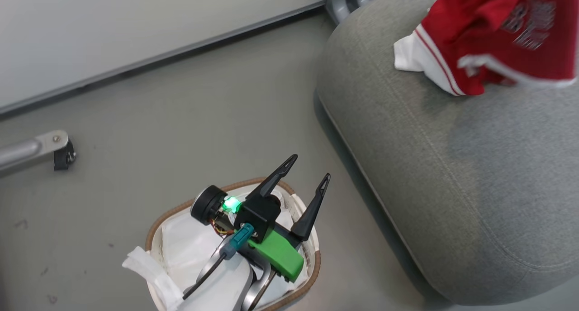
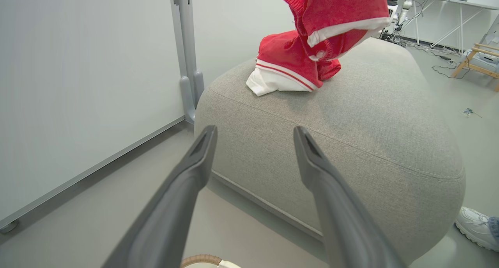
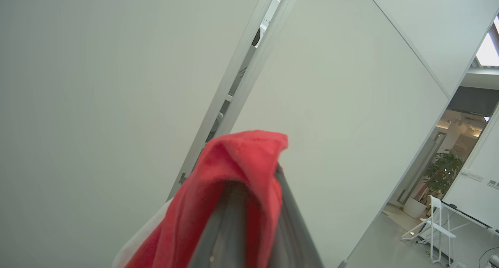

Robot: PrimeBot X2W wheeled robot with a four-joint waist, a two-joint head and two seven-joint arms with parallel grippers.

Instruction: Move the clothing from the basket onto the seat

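Observation:
Red clothing (image 1: 497, 35) with white trim hangs over the far end of the grey seat (image 1: 475, 166), its lower white-striped end (image 2: 284, 65) resting on the cushion. My right gripper (image 3: 269, 174) is shut on the clothing (image 3: 241, 155), and the red fabric drapes over its fingertips. My left gripper (image 1: 310, 167) stands open and empty above the basket (image 1: 312, 275), pointing towards the seat (image 2: 351, 123). The left arm hides part of the basket's inside; the rest shows white liner (image 1: 190, 243). The left gripper (image 2: 254, 131) is well short of the clothing.
A pale wall panel runs along the floor behind the basket. A metal leg with a caster (image 1: 59, 150) lies at the left. A grey panel foot (image 2: 189, 84) stands by the seat's far corner. A person's shoe (image 2: 475, 225) is beside the seat.

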